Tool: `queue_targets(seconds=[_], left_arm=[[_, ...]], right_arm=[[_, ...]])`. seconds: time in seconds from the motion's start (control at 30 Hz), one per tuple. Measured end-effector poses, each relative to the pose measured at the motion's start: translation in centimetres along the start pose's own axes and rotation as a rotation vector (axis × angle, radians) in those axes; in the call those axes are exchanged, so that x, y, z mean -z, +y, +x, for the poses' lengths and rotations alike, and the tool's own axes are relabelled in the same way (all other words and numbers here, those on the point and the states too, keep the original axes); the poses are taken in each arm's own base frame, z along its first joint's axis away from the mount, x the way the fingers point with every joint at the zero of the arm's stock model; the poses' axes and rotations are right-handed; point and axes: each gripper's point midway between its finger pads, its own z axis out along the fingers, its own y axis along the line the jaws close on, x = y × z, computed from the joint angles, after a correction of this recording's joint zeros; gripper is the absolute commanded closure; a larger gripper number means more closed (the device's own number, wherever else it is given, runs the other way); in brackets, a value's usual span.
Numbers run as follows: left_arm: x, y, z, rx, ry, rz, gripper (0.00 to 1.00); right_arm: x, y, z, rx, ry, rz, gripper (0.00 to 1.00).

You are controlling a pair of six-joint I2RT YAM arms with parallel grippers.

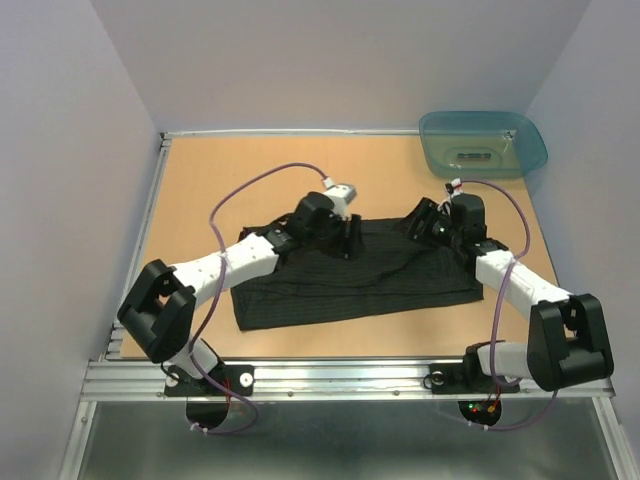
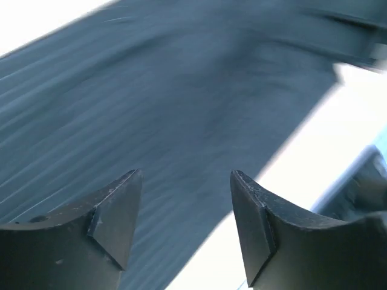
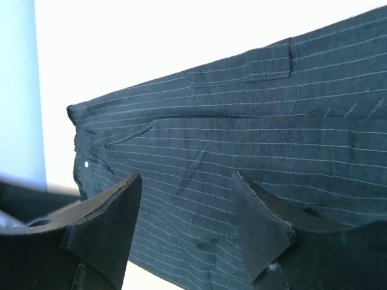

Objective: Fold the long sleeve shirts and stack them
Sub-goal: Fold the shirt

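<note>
A light wooden tabletop (image 1: pixel 200 180) fills the floor of a booth with plain pale grey walls (image 1: pixel 330 60). A ribbed aluminium rail (image 1: pixel 340 378) runs along the near edge of the tabletop, and both arm bases are bolted to it. The left white-and-black arm (image 1: pixel 230 265) reaches from there up and to the right. The right white-and-black arm (image 1: pixel 510 275) reaches up and to the left. A purple cable loops over each arm.

The black pinstriped cloth shirt (image 1: pixel 350 285) lies flat in the middle of the tabletop between the two arms, as a wide, roughly rectangular shape. Its near-left corner points toward the left base and its right end lies beside the right forearm.

The left gripper (image 1: pixel 347 238) is over the far edge of the shirt, just left of its middle. In the left wrist view its jaws stand apart with nothing between them, and blurred dark striped cloth fills the picture beyond them.

The right gripper (image 1: pixel 422 222) is over the far-right part of the shirt, near the left gripper. In the right wrist view its jaws are also spread with nothing between them. The pinstriped cloth lies beyond them, with one small pale button (image 3: pixel 86 164) near its left edge and a small stitched rectangular tab (image 3: pixel 269 60) higher up.

A teal translucent plastic tub (image 1: pixel 483 143) sits at the far right corner, well apart from the shirt.
</note>
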Motion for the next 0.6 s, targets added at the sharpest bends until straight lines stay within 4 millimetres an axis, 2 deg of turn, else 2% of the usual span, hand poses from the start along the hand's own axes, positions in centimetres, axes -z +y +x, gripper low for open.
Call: queue_targets(seconds=[0.1, 0.17, 0.23, 0.33, 0.43, 0.47, 0.53, 0.6], left_arm=[[-1.5, -5.8, 0.7, -0.118, 0.006, 0.138, 0.35], [-2.7, -7.9, 0.9, -0.174, -0.003, 0.195, 0.38], [-4.3, -8.8, 1.6, -0.217, 0.002, 0.223, 0.46], [-7.6, -9.1, 3.8, -0.257, 0.049, 0.242, 0.57], [-10.2, -7.9, 7.1, -0.256, 0.136, 0.234, 0.69], [-11.0, -7.0, 8.8, -0.248, 0.183, 0.224, 0.7], [-11.6, -6.4, 10.5, -0.231, 0.228, 0.232, 0.77], [-11.5, -6.5, 10.4, -0.224, 0.226, 0.243, 0.8]], right_arm=[[-0.9, -0.5, 0.8, -0.035, 0.021, -0.012, 0.35], [-1.4, -1.1, 1.4, -0.055, 0.029, -0.005, 0.35], [-1.8, -1.7, 2.0, -0.071, 0.034, -0.007, 0.35], [-2.5, -2.7, 3.1, -0.104, 0.046, -0.006, 0.36], [-3.1, -5.2, 4.5, -0.167, 0.058, 0.024, 0.37], [-3.1, -5.9, 4.8, -0.186, 0.059, 0.036, 0.37], [-2.8, -7.6, 4.3, -0.237, 0.031, 0.044, 0.37], [-2.6, -8.4, 3.6, -0.26, 0.006, 0.03, 0.37]])
